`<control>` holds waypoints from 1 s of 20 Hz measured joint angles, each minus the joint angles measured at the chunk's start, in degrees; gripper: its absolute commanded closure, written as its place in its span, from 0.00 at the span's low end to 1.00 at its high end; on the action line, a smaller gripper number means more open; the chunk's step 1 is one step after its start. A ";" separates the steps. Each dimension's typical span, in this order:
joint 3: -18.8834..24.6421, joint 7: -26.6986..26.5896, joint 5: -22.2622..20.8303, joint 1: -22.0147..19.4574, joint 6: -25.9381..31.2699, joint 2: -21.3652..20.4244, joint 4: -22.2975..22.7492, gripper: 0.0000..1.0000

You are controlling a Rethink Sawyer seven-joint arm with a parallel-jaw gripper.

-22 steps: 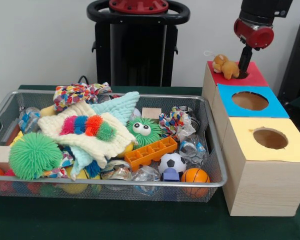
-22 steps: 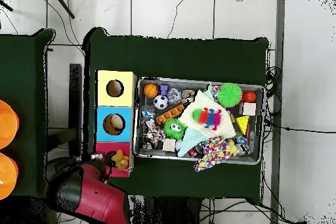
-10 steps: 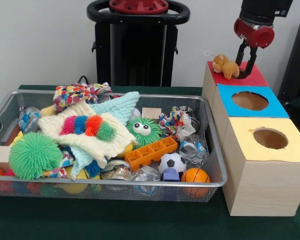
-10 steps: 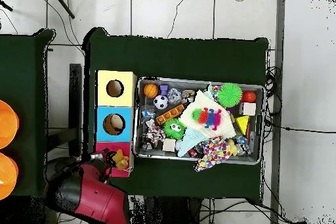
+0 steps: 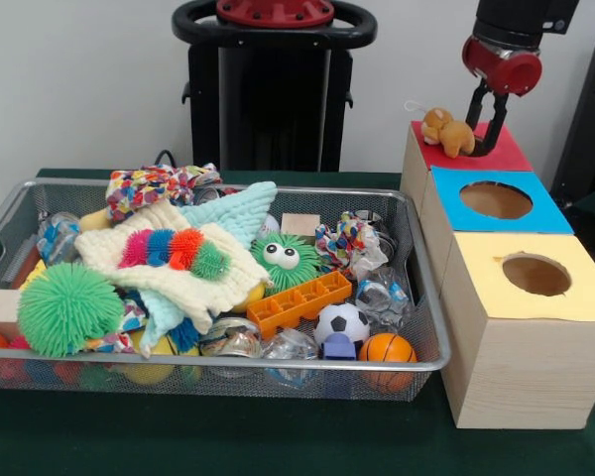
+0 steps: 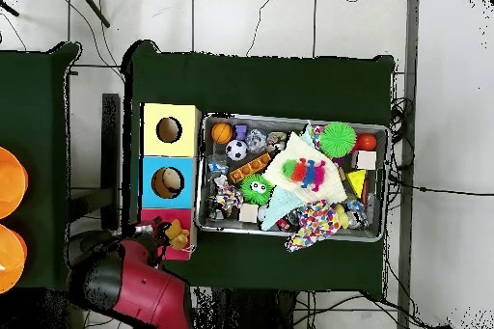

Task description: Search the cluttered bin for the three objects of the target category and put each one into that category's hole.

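Observation:
A small tan plush animal (image 5: 448, 131) lies on the red-topped box (image 5: 496, 156), at its left part. My gripper (image 5: 484, 133) hangs just right of the plush, open, with nothing between its fingers (image 5: 500, 124). From above, the plush (image 6: 177, 235) shows on the red box (image 6: 160, 217) beside the gripper (image 6: 148, 240), which the red arm (image 6: 135, 287) largely covers. The wire bin (image 5: 278, 365) holds a green spiky ball (image 5: 66, 308), a googly-eyed green fuzzy toy (image 5: 284, 260), a striped caterpillar plush (image 5: 174, 248) on cloths, an orange brick (image 5: 299, 302), and small balls.
A blue-topped box (image 5: 496, 201) and a yellow-topped box (image 5: 535, 276), each with a round hole, stand in a row before the red one. The bin (image 6: 289, 119) lies beside the boxes on the green table (image 6: 260, 79). A black stand (image 5: 273, 89) rises behind the bin.
My gripper has gone from shut to open. The tan plush stays lying on the red box.

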 measured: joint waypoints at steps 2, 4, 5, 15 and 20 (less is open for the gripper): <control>0.07 0.00 0.00 -0.28 0.00 -0.02 0.00 0.00; 0.07 0.00 0.00 -0.42 0.00 -0.04 0.00 0.00; 0.07 0.00 0.00 -0.54 0.00 -0.05 0.00 0.00; 0.08 0.00 0.00 -0.58 0.00 -0.05 0.00 0.00; 0.08 0.00 0.00 -0.58 0.00 -0.05 0.00 0.00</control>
